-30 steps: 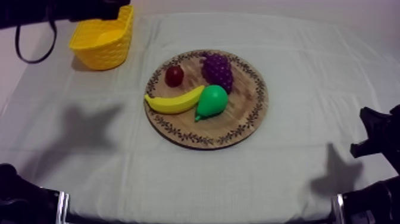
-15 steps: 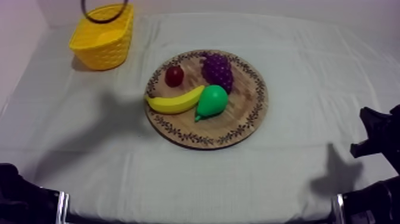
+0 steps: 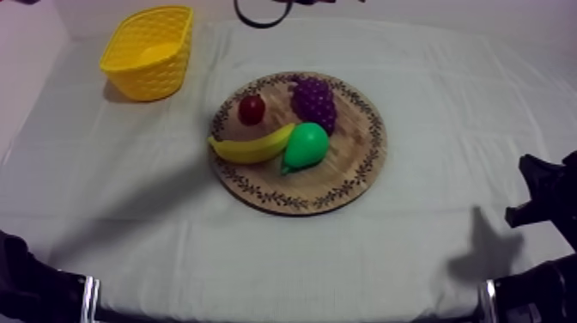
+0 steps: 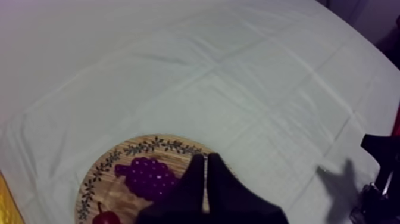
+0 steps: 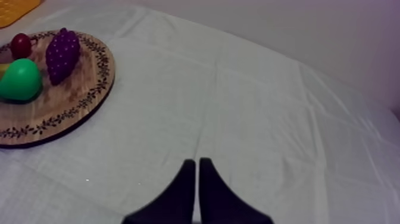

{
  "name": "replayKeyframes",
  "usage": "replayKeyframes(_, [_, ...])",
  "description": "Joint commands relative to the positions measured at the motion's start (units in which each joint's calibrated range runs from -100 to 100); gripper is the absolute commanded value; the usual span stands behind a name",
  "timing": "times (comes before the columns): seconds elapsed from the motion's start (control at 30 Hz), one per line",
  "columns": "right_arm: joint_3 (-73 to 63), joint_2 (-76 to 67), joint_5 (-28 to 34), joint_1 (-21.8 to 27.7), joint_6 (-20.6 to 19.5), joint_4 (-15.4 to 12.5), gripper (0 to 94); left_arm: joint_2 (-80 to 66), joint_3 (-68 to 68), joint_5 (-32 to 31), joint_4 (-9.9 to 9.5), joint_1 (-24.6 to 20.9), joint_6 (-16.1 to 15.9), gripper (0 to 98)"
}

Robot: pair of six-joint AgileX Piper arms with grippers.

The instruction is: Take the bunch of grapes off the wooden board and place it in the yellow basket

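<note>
Left gripper (image 4: 206, 159) swung off basket (image 3: 150, 73) since a second ago, now hanging over board (image 3: 361, 185). Basket fully uncovered, fruit hasn't budged. Left fingers pressed together, nothing in them. Grapes (image 3: 313, 101) on board, just beside left tips and below them, next to small red fruit (image 3: 252, 109) and pear (image 3: 306, 144). Right gripper (image 5: 196, 164) clenched empty too, over bare cloth (image 5: 238, 119), well apart from grapes.
</note>
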Motion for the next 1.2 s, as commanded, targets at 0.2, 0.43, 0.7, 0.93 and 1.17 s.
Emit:
replayKeyframes(0.2, [0.0, 0.0, 0.0, 0.0, 0.0, 0.0, 0.5, 4.9, -8.5, 10.8, -0.03, -0.5, 0.9, 0.0])
replayKeyframes(0.43, [0.0, 0.0, 0.0, 0.0, 0.0, 0.0, 0.5, 7.5, -14.2, 22.1, 0.64, -1.3, 1.7, 0.0])
replayKeyframes(0.7, [0.0, 0.0, 0.0, 0.0, 0.0, 0.0, 0.5, 11.4, -21.2, 33.5, 3.09, -3.1, 0.9, 0.0])
replayKeyframes(0.93, [0.0, 0.0, 0.0, 0.0, 0.0, 0.0, 0.5, 13.7, -23.7, 35.6, 4.89, -4.3, -0.5, 0.0])
replayKeyframes(1.17, [0.0, 0.0, 0.0, 0.0, 0.0, 0.0, 0.5, 13.8, -23.8, 35.6, 5.13, -4.5, -0.7, 0.3])
